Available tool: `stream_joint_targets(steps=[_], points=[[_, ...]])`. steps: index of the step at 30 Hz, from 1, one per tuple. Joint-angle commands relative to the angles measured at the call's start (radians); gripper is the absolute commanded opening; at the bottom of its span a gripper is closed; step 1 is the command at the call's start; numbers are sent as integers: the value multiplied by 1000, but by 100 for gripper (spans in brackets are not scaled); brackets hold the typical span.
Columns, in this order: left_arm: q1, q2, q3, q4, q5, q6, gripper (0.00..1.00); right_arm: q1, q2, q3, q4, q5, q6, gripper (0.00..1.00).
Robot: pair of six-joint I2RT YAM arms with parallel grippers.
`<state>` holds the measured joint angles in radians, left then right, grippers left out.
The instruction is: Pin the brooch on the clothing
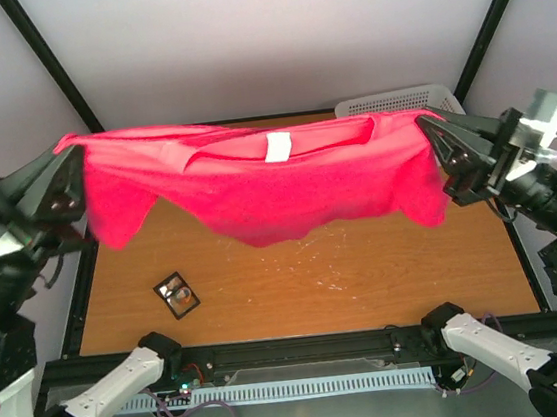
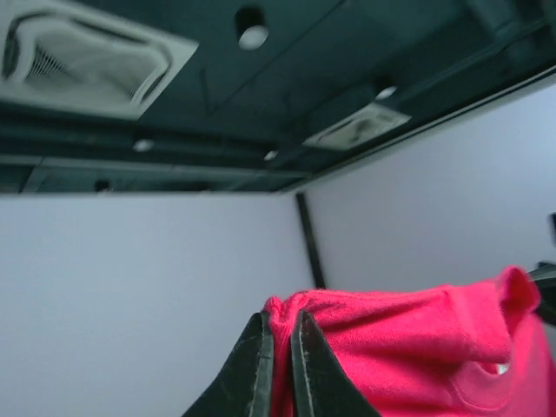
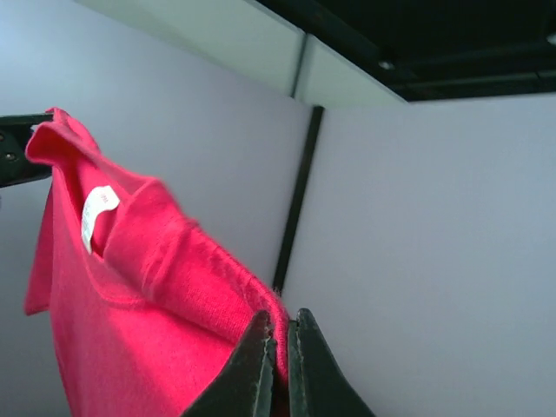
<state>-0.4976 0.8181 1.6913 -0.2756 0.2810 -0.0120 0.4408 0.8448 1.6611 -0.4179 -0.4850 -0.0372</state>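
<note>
Up above the wooden table, the left gripper and right gripper are each pinched tight on a shoulder of the red T-shirt, which hangs stretched between them. Brooch sits in its little black case on the table, front left.

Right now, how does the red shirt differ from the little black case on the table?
The red shirt hangs in the air, stretched between the left gripper and right gripper; the black case lies flat on the table. The shirt spans nearly the table's width; the case is tiny. The shirt drapes in folds; the case is a flat rectangle.
</note>
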Motion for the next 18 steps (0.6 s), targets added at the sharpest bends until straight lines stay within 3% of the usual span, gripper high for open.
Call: stream_joint_targets(steps=[1,5,8,12,15,16,18], points=[[-2,-20,59,92,169,-65,1,-1,-4,51,35,-111,49,3],[-1,1,75,145,204,-88,1,-1,3,88,94,-130,89,3],[-2,38,73,124,129,-78,1,-1,32,97,102,-7,79,3],[-2,121,2,148,-299,-38,1,-1,141,89,88,264,26,3],[-1,222,-80,222,-607,37,1,-1,237,3,169,438,-37,3],[8,263,-127,272,-678,65,1,-1,267,-32,208,477,-58,3],[71,351,-187,319,-689,77,1,-4,344,-126,331,542,-107,3]])
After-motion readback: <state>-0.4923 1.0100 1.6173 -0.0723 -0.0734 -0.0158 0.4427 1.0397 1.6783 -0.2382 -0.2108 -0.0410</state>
